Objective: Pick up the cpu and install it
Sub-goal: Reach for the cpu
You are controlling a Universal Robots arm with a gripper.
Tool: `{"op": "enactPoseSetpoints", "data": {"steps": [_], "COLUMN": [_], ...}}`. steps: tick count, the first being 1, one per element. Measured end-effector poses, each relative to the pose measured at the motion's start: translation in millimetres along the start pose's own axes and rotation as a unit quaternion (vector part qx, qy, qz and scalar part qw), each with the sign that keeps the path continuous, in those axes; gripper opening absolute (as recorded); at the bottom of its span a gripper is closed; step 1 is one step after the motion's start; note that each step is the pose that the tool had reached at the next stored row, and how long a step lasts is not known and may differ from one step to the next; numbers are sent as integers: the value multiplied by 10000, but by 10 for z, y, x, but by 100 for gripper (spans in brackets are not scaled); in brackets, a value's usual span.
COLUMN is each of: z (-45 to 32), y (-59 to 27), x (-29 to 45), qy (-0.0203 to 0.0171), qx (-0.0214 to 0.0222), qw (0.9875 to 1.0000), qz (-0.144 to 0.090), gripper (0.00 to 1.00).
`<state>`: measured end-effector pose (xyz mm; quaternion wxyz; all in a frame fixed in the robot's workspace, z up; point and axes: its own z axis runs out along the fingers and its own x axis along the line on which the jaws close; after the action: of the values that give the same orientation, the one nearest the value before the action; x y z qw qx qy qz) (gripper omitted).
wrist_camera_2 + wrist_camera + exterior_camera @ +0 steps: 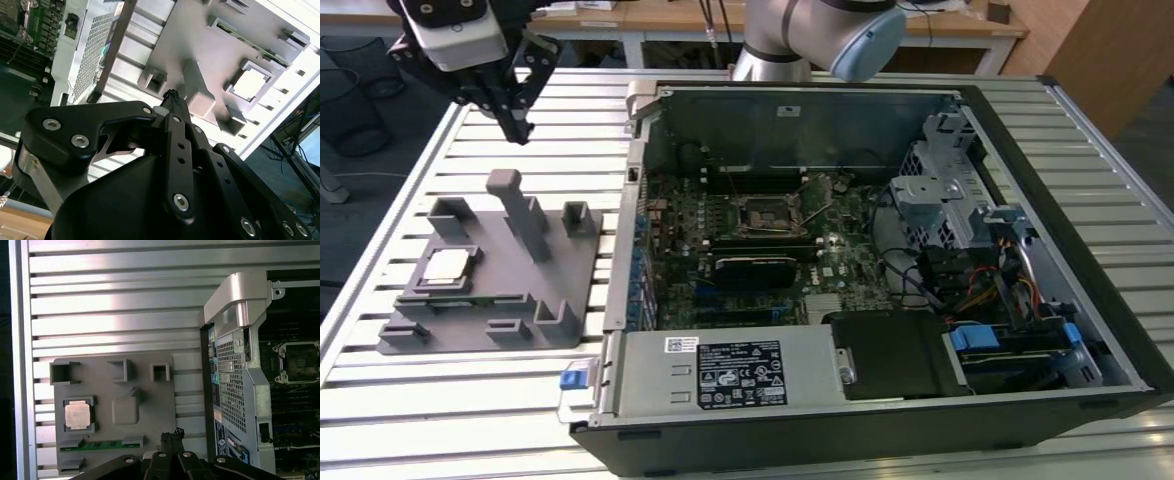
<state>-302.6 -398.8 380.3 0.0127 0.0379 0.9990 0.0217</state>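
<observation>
The cpu [447,265] lies flat in a square pocket of the grey fixture [520,300], at the left centre of the exterior view, on the slatted surface [480,400]. The pincer [522,130] hangs at the upper left, fingertips drawn together, holding nothing. The cpu is judged light, rigid, thin and fragile underneath; it is best taken by opposite edges, not by the smooth lid.

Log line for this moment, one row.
gripper: shut, empty, raised near grey fixture | cpu: lying in fixture | stage: not yet picked
</observation>
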Motion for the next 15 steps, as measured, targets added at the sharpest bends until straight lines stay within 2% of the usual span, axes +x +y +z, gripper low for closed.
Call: {"op": "enactPoseSetpoints", "data": {"steps": [15], "z": [16], "y": [-25], "x": [343], "qy": [9], "qx": [1], "qw": [10000], "qz": [1], "gripper": [11]}}
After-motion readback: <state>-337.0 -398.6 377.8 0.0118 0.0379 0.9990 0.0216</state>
